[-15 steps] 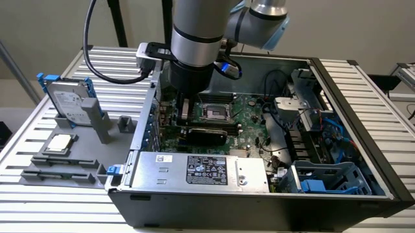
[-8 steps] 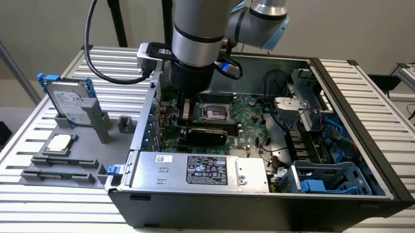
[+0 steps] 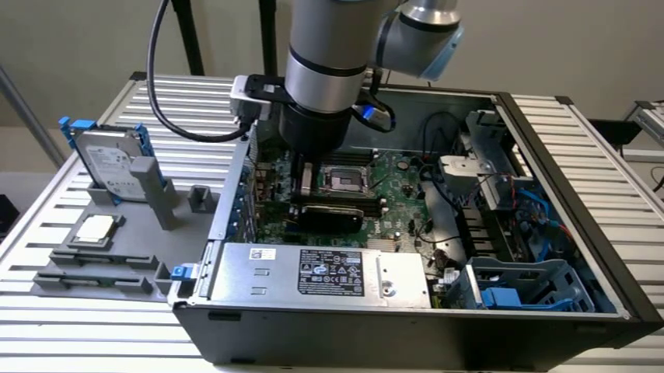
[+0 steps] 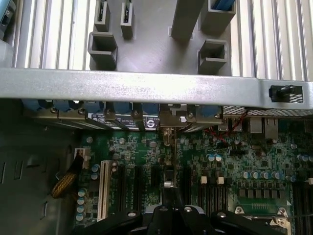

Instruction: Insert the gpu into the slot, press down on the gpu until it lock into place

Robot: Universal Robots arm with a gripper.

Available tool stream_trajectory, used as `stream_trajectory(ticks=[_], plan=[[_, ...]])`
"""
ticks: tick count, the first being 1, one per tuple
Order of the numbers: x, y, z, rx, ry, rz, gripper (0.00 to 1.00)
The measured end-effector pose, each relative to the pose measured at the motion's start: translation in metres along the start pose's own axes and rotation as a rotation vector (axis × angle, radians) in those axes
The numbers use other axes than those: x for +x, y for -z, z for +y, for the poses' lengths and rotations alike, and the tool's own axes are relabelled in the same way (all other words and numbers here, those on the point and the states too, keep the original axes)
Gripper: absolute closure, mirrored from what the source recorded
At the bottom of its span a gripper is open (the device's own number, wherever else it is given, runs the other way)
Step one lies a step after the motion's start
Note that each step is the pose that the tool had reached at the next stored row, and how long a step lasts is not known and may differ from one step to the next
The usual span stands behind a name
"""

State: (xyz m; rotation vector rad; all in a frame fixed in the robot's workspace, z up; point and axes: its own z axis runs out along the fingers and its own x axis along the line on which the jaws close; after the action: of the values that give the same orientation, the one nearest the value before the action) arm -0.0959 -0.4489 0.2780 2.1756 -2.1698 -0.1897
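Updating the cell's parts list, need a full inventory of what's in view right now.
table: 1, silver slats, under everything
computer case: 1, dark grey, open, on the table
motherboard: 1, green, inside the case
gpu: 1, black, on the motherboard, mid-case
metal box: 1, silver, labelled, case's near side
drive cage: 1, blue, case corner, exterior view's right
drive: 1, grey with blue frame, upright, exterior view's left
chip: 1, silver-gold, on grey fixture near the drive
arm: 1, silver, extends down into the case
hand: 1, black, shut, at the gpu's top edge
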Motion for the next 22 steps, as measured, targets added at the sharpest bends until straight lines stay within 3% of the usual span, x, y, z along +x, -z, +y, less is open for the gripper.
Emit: stream_trajectory(ticks=[4,22], plan=[[-0.001,-0.0005,-0.0066,0.0001,0.0,0.0001,0.89],[-0.005,-0.0102,-0.0131,0.007,0.001,0.0013,0.89]])
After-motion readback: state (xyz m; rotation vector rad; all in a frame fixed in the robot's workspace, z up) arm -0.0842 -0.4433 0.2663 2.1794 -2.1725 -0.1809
